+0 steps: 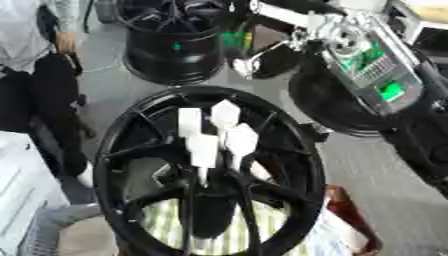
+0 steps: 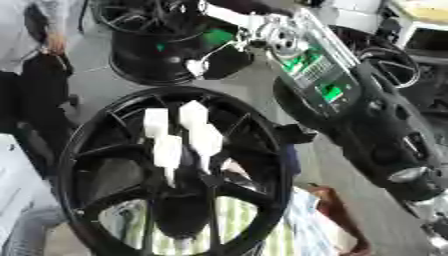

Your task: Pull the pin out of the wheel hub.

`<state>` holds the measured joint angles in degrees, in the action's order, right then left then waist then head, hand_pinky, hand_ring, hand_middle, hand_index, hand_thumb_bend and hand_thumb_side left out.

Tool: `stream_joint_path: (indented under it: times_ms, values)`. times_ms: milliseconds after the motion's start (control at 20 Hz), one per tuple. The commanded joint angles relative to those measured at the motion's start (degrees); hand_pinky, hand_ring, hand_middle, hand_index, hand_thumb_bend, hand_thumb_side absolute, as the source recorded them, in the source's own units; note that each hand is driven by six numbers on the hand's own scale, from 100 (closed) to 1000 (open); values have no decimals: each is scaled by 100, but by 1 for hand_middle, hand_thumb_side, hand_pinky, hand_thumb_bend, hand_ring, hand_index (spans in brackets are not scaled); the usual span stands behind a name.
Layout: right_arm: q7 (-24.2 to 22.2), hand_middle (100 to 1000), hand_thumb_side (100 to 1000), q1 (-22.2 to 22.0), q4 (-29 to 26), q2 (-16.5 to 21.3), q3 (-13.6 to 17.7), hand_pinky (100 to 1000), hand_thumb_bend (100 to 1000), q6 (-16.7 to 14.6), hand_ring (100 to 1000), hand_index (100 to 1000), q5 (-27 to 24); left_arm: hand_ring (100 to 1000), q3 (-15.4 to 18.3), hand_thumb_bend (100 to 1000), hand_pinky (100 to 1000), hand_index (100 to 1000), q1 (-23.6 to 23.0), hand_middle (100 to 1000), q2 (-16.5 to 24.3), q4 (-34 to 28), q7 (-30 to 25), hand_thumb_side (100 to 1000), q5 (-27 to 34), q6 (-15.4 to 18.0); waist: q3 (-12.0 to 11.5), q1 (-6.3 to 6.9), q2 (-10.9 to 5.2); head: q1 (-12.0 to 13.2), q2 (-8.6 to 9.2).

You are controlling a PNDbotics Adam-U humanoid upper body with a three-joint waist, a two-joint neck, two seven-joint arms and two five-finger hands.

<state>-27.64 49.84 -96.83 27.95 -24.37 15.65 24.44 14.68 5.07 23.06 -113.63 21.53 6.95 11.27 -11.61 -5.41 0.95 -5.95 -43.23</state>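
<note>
The black wheel hub [image 1: 210, 170] fills the lower middle, its rim ringing open gaps between the spokes. The right arm [image 2: 350, 100] slants in from the upper right above it. The right hand [image 2: 232, 52] hangs beyond the rim's far edge, whether its fingers curl or spread cannot be told. White pin tags [image 1: 214, 132] cluster at the hub's centre, well below those fingers.

Grey floor [image 1: 385, 170] fills the right of the frame; white furniture [image 1: 17, 185] sits lower left. Spare black wheel rims [image 1: 171, 45] stand at the top.
</note>
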Motion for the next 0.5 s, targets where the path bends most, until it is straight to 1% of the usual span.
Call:
stream_joint_path:
  times_ms: [50,500]
  values:
    - [26,747,131,76,-120,166,89,806,100,24,814,855,-61,849,47,369,834,849,35,652,89,-96,16,456,-49,3,17,54,-41,34,23]
    - [59,746,134,48,-235,204,123,805,100,59,813,855,-128,848,51,368,835,849,22,652,87,-96,18,457,-52,11,32,61,-43,61,56]
